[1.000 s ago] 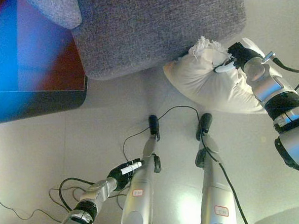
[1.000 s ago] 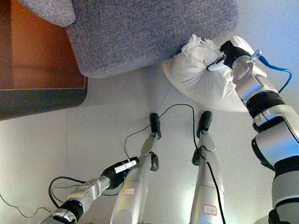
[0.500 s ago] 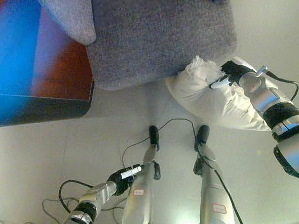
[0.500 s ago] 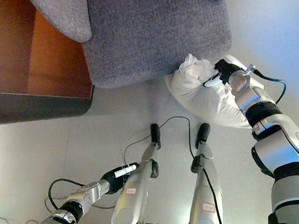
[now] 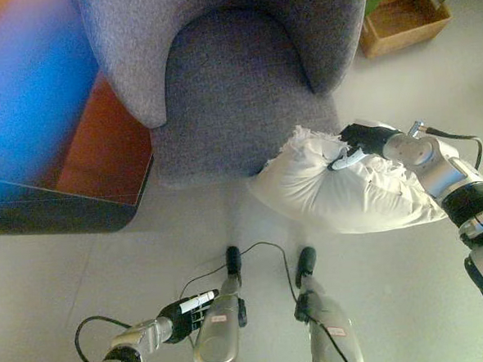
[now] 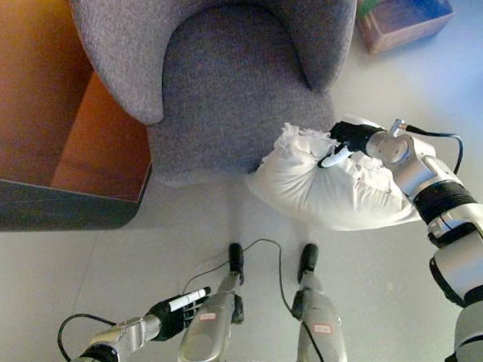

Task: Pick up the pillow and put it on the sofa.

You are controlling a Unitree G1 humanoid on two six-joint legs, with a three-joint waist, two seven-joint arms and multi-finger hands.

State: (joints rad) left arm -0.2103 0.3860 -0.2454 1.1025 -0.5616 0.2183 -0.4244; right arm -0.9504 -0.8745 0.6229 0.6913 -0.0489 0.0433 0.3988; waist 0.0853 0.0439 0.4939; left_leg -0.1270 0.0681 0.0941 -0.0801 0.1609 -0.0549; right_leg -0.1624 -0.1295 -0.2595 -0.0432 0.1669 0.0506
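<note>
Right robot hand (image 5: 360, 138): dark fingers are curled into the bunched, ruffled top corner of the pillow (image 5: 341, 193), so a pinch on gathered fabric rather than a hold round the body is judged. Pillow: white, soft, slumped; it hangs from that corner just beside the front right edge of the sofa seat, with its lower bulk spread toward the floor (image 5: 83, 273); whether the underside rests on the floor cannot be told. Sofa (image 6: 236, 91): grey, rounded, with a curved back and arms wrapped round an unoccupied seat cushion, set directly ahead of the pillow. Step in hand: the lift and carry onto the seat. For this to be done well, the grip on the bunched corner should be kept firm, since loose fabric can be drawn out through the fingers; the pillow should be raised until its sagging bulk is above the seat's front edge, then carried leftward and forward over the cushion, clear of the sofa's right arm, and let go only once most of its mass is supported by the seat. A drag against the front edge is judged the likeliest fault. Left robot hand (image 5: 189, 310): low at the lower left, idle, fingers spread, well apart from the pillow. Other items: a reddish-brown panel (image 6: 100, 149) to the left of the sofa; a wooden planter (image 5: 404, 19) with green leaves at the upper right.
</note>
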